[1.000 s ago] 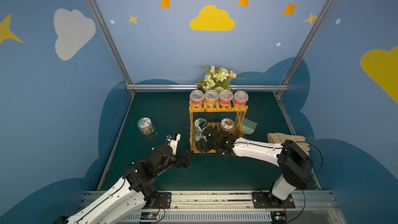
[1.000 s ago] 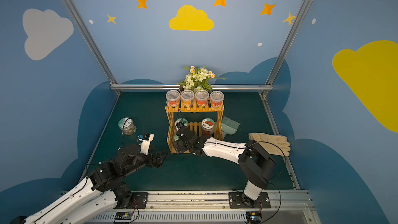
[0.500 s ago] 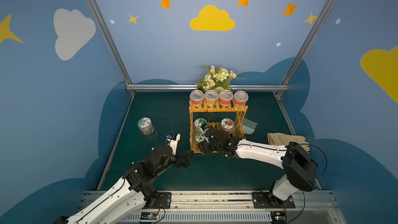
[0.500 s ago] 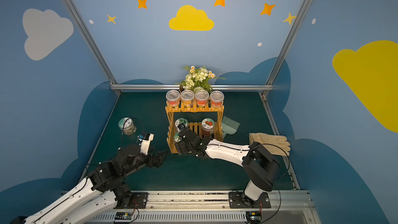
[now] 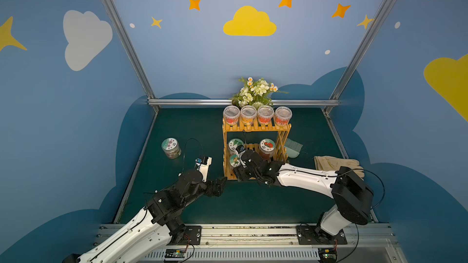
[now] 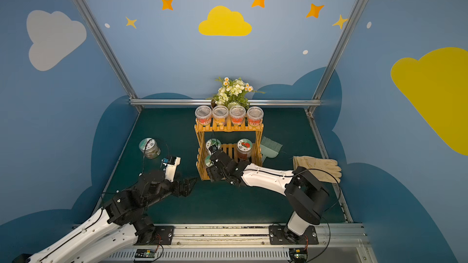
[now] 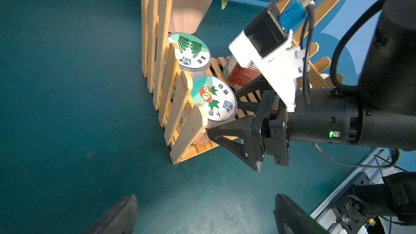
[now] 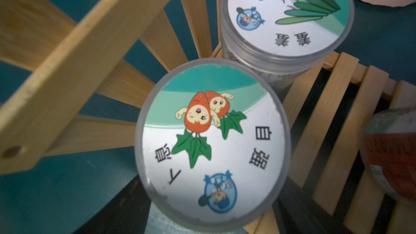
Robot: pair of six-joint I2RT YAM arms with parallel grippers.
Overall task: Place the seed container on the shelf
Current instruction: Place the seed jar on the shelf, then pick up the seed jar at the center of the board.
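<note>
A: Where is the jar [image 8: 211, 145] relative to the right gripper [image 7: 222, 114]?

B: Between its jaws, out near the tips. In the left wrist view one finger [image 7: 231, 128] lies along the near flank of the jar, under the lid. The other finger reaches past the far flank. The lid shows two orange fruits on green leaves and fills the middle of the right wrist view.

A: Are the jaws clamped on it?

B: They stand apart, one on each side of the jar. I cannot tell whether the pads press on its wall, because the lid hides the contact.

A: And how does the jar itself sit?

B: Upright on the lower tier of the shelf [image 5: 255, 129], at the front left corner, just inside the ladder side.

A: What lies past the tips?

B: The leaf jar [image 8: 286, 14] is just beyond the jaws on the same tier, close behind the jar. The red jar [image 5: 267, 148] stands to the right of the jaws, apart from both.

A: What about the left gripper [image 5: 219, 182]?

B: Its jaws are wide apart, with only mat [image 5: 253, 203] between them. It hangs over the mat with its tips aimed at the shelf's front left corner. The jar lies ahead of those tips, well outside the jaws, behind the side slats.

A: Is anything else near that gripper?

B: The floral jar [image 5: 171, 148] stands on the mat, off to the left of those jaws and well apart from the shelf.
</note>
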